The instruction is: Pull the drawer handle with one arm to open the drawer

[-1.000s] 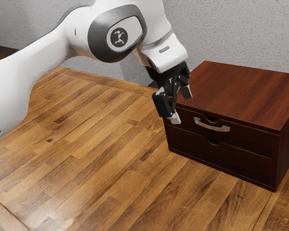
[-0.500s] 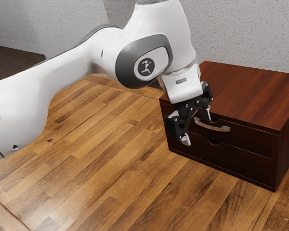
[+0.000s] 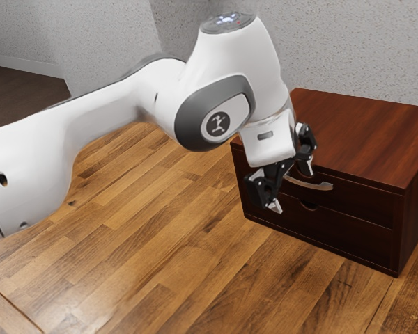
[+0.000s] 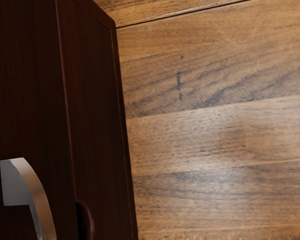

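drawer handle lies between fingers of the tool, spread wide, not gripping.

Table: wood, block-laid planks in mixed honey and mid-brown tones, glossy finish. A border plank runs along the near edge at the exterior view's lower left.

Surface marks: one small dark knot toward the exterior view's left. In the wrist view the table shows broad boards with grey-brown grain streaks and a short dark cross-shaped scratch.

Wall: pale grey, speckled texture, standing behind the table.

Floor: dark brown, at the exterior view's upper left, meeting the wall at a pale skirting strip.
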### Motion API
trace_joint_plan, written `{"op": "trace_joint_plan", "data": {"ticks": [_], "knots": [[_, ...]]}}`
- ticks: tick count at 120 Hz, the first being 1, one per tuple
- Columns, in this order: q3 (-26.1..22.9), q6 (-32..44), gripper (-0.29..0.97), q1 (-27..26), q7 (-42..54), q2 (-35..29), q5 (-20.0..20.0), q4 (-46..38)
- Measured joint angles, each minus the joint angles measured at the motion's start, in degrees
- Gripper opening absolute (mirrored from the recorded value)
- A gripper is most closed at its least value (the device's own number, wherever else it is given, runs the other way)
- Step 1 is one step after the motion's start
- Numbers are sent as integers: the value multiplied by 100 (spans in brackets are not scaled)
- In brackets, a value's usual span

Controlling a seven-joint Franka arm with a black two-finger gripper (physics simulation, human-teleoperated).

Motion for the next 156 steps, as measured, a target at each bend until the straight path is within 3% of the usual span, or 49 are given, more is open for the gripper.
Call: {"op": "trace_joint_plan", "data": {"ticks": [43, 156], "knots": [[12, 546, 68, 20, -49, -30, 214, -258], [100, 903, 68, 46, -218, -166, 221, -767]]}}
